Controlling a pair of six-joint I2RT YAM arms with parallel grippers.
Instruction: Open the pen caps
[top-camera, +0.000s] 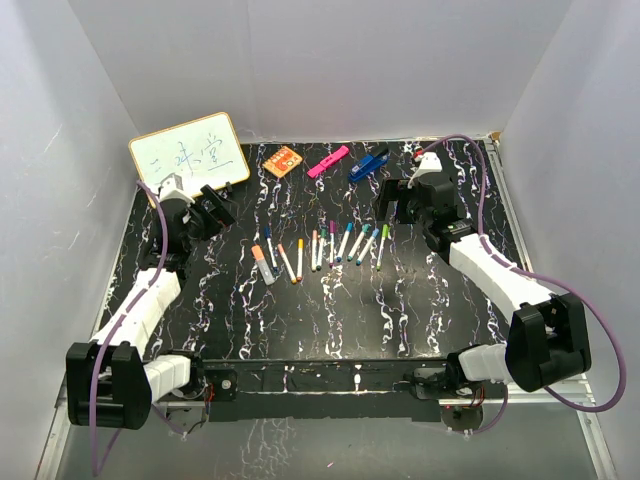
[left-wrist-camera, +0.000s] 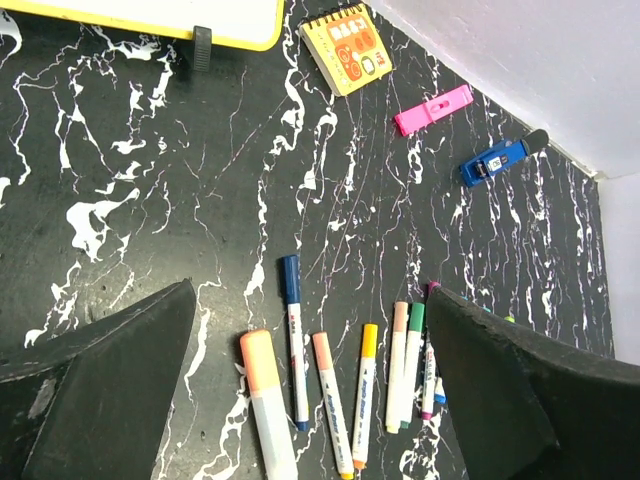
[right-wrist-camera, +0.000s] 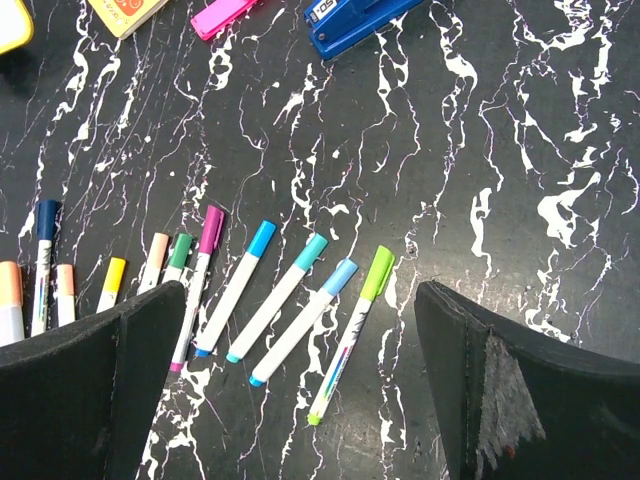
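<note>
Several thin white marker pens lie in a row mid-table (top-camera: 325, 245), each with its coloured cap on. The left wrist view shows a dark blue cap (left-wrist-camera: 290, 279), a peach cap (left-wrist-camera: 321, 347), a yellow cap (left-wrist-camera: 369, 339) and a green cap (left-wrist-camera: 415, 317). The right wrist view shows a purple cap (right-wrist-camera: 212, 228), a blue cap (right-wrist-camera: 261, 238), a teal cap (right-wrist-camera: 311, 252), a light blue cap (right-wrist-camera: 341, 276) and a green cap (right-wrist-camera: 377, 273). My left gripper (top-camera: 215, 208) is open and empty above the table, left of the row. My right gripper (top-camera: 397, 203) is open and empty, right of the row.
A thick highlighter with an orange cap (left-wrist-camera: 263, 400) lies at the row's left end. Behind are a yellow-framed whiteboard (top-camera: 188, 152), an orange notepad (top-camera: 283, 161), a flat pink highlighter (top-camera: 328, 161) and a blue clip-like tool (top-camera: 367, 165). White walls surround the table.
</note>
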